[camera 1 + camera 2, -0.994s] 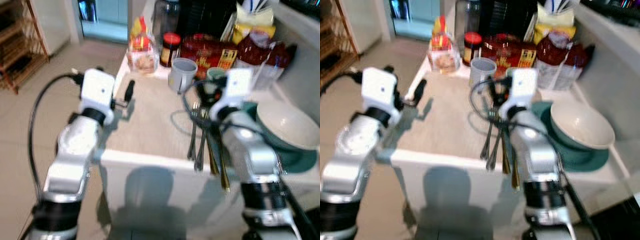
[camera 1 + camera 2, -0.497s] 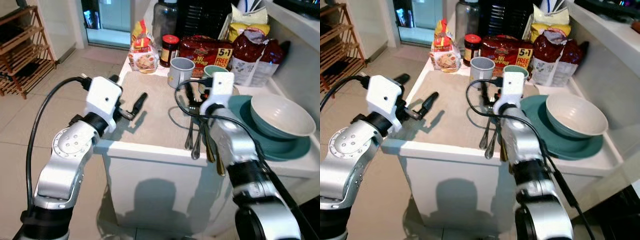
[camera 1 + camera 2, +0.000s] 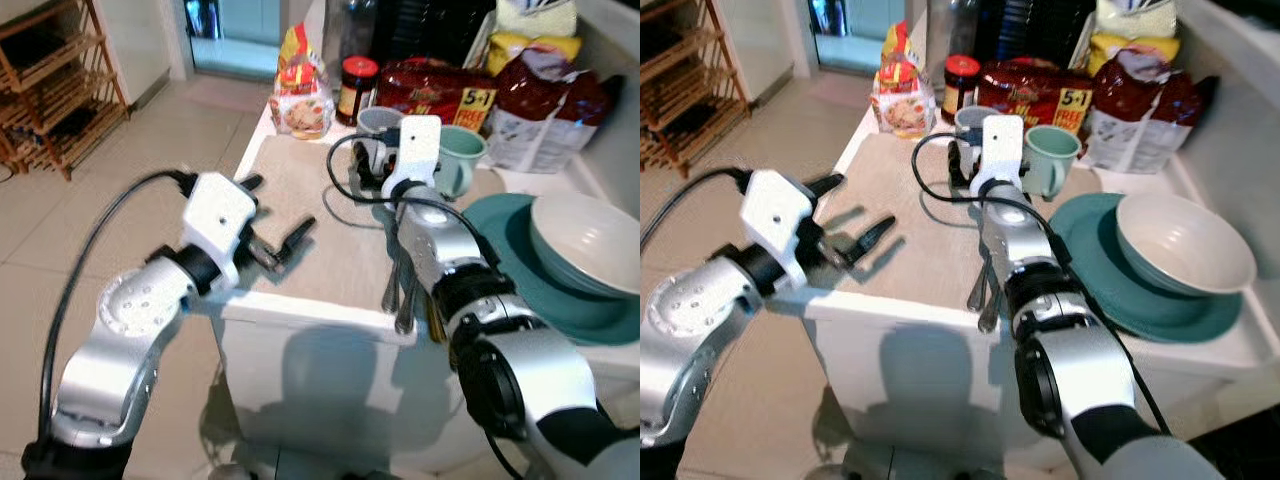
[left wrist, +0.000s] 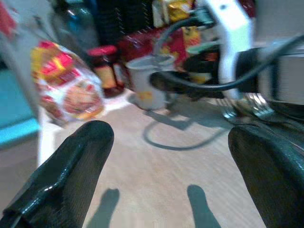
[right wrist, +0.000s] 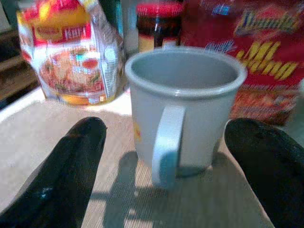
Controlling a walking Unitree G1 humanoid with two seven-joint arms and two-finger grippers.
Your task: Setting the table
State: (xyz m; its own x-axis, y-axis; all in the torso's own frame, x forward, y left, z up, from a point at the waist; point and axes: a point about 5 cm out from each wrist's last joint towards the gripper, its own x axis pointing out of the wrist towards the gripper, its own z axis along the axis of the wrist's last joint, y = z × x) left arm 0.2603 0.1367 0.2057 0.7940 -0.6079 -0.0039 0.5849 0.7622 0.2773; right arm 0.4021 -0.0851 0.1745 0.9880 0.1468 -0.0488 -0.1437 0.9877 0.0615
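Note:
A grey mug (image 5: 183,109) stands upright at the back of the beige placemat (image 3: 320,210), its handle facing my right gripper (image 5: 168,130). That gripper is open, one black finger (image 5: 71,166) on each side of the mug, a short way in front of it. A green mug (image 3: 455,160) stands just right of the grey one. Several pieces of cutlery (image 3: 400,290) lie along the mat's right edge, under my right forearm. A white bowl (image 3: 585,240) sits on a teal plate (image 3: 530,290) at the right. My left gripper (image 3: 278,205) hovers open over the mat's near left part.
Along the back stand a noodle packet (image 3: 300,90), a red-lidded jar (image 3: 358,85) and red snack bags (image 3: 440,95). The white table's front edge (image 3: 320,315) is near my left arm. A wooden shelf (image 3: 50,90) stands on the tiled floor at the left.
The camera has shifted. My right gripper has moved closer to the grey mug. My left gripper has come a little further in over the mat and stays open.

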